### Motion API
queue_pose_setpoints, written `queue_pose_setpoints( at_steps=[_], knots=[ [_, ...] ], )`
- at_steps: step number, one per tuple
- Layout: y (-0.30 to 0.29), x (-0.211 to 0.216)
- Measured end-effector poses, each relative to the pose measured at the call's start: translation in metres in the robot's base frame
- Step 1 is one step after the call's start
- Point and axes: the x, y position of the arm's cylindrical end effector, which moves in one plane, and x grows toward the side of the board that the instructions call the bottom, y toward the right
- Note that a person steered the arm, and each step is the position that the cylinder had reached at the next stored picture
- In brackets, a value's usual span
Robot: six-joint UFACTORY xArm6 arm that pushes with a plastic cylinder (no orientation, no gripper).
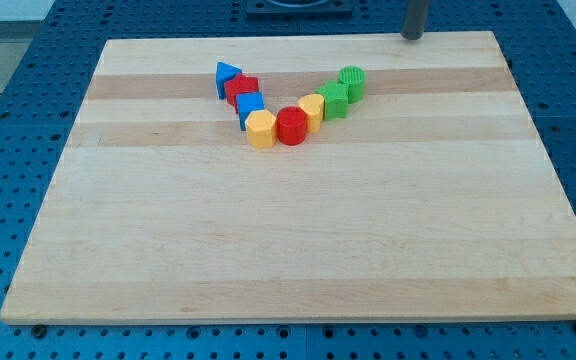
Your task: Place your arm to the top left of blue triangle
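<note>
The blue triangle lies at the upper left end of a V-shaped row of blocks on the wooden board. Beside it, running down and right, are a red block, a blue block, a yellow hexagon and a red cylinder. The row then climbs right through a yellow block and a green block to a green cylinder. My tip is at the board's top edge, far to the right of the blue triangle and beyond the green cylinder, to its right.
The board rests on a blue perforated table. A dark fixture stands beyond the board's top edge.
</note>
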Motion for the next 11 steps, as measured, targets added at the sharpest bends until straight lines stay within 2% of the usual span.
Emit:
queue_pose_setpoints(
  at_steps=[2, 3, 5, 6, 7, 8, 11],
  knots=[
    [0.0, 0.001],
    [0.0, 0.022],
    [0.002, 0.124],
    [0.002, 0.14],
    [0.011, 0.12],
    [0.007, 0.039],
    [-0.195, 0.027]
  ],
)
